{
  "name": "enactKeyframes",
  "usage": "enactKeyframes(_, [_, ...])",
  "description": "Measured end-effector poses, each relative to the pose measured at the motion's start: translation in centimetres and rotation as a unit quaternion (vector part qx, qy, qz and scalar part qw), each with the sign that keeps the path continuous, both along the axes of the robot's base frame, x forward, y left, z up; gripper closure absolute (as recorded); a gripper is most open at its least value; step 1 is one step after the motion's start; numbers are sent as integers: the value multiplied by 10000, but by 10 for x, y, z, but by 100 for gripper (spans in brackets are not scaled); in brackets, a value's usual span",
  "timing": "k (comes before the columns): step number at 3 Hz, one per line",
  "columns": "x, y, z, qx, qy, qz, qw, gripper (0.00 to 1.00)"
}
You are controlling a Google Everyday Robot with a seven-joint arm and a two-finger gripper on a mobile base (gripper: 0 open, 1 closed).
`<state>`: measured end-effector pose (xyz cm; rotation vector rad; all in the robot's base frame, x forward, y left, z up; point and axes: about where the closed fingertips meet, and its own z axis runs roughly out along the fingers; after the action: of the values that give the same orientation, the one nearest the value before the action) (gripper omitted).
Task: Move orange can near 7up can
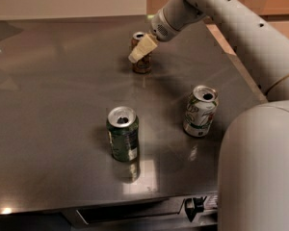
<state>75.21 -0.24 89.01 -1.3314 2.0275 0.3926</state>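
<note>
Beyond the dark green can, far back on the worktop: orange can, upright, with the pale tip of the gripper laid across its upper front. Cannot tell whether closed on the can or only resting against it. To the right of the dark green can and a little behind it: 7up can, upright, slightly dented, well apart from the orange can.

Now the risks, as a judgement only. With contact so near the rim and not at the middle, may tip the orange can at the first pull or lift. If not really held, may only push it over, further away from the dark green can, instead of carrying it. May also lose it on the way and let it roll on the smooth worktop. On arrival to the right of the dark green can, may knock the light 7up can with the carried can or with the thick arm reaching over that side. May brush the dark green can too, in case of a path bent too much toward it. Better to confirm the hold first, lift only a little, travel slowly, and put down just beside the 7up can without touching it.
</note>
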Motion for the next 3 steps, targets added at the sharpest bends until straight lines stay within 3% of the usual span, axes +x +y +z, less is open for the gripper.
enactKeyframes(2, [-19,-1,14,71,90,300,9995,65])
enactKeyframes(3, [-43,-12,26,178,177,584,9980,87])
